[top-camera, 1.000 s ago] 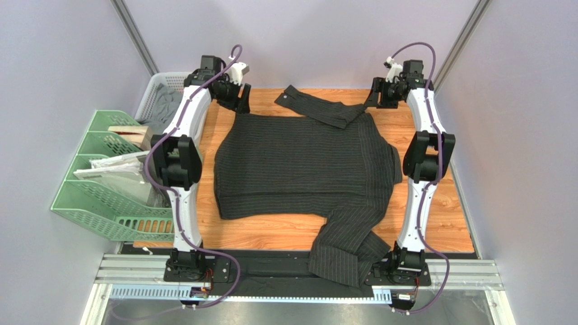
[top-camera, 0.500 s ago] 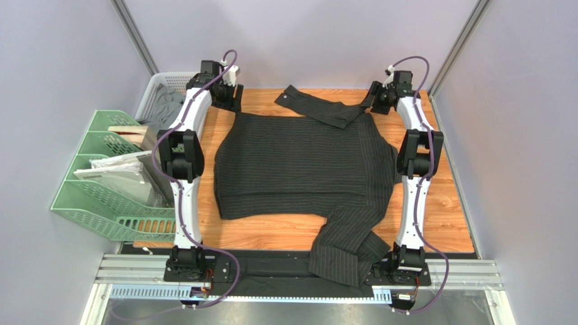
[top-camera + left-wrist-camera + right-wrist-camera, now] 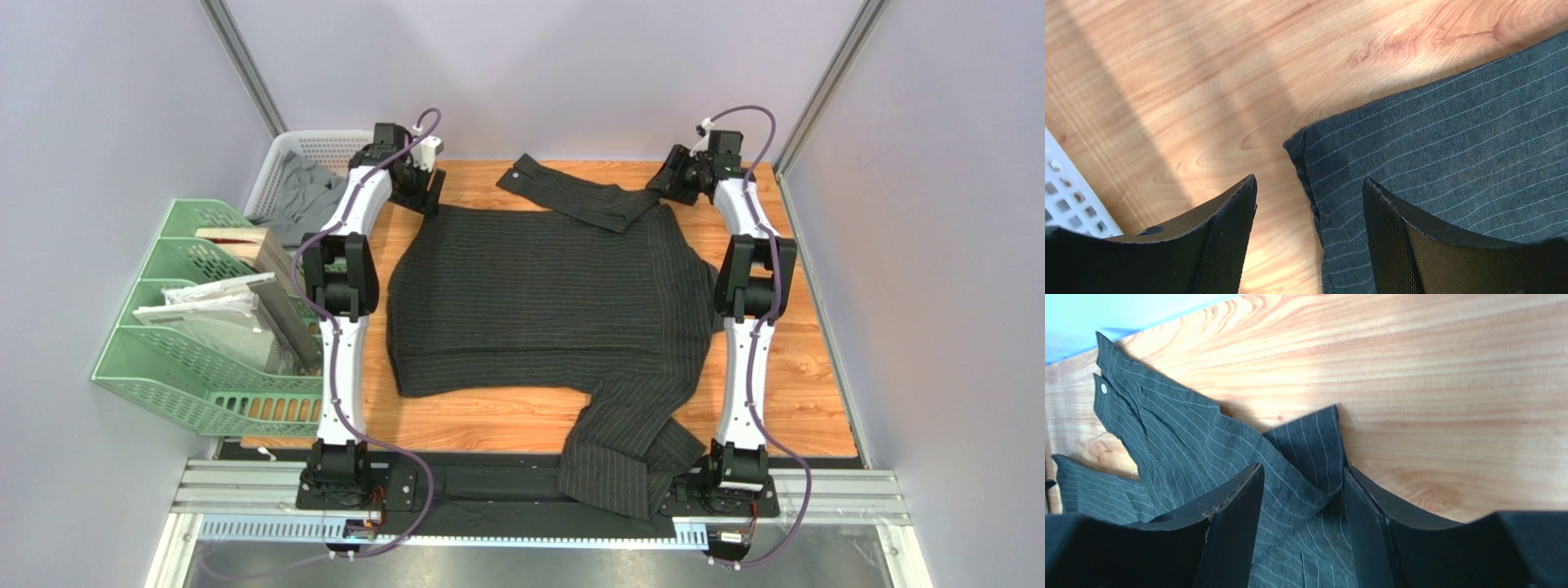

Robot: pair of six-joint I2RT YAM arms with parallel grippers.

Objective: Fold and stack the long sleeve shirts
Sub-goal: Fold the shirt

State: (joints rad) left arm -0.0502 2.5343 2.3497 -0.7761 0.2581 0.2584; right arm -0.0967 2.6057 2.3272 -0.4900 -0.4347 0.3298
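One charcoal pinstriped long sleeve shirt (image 3: pixel 552 294) lies spread flat over the middle of the wooden table. One sleeve (image 3: pixel 577 190) is folded across its far edge. The other sleeve (image 3: pixel 626 447) trails over the near edge. My left gripper (image 3: pixel 423 190) is at the shirt's far left corner. In the left wrist view it (image 3: pixel 1309 180) is open, its jaws astride the shirt's corner edge (image 3: pixel 1425 147). My right gripper (image 3: pixel 672 184) is at the far right corner. In the right wrist view it (image 3: pixel 1304 468) is open, with a raised fold of the shirt (image 3: pixel 1309 447) between its jaws.
A green mesh file tray (image 3: pixel 184 355) with papers stands off the table's left side. A white basket (image 3: pixel 294 172) holding grey cloth sits at the far left, and its rim (image 3: pixel 1063 196) shows in the left wrist view. Grey walls close in on both sides.
Both arms have stretched forward and lowered. The grippers have come down onto the shirt's two far corners. The shirt has not moved.
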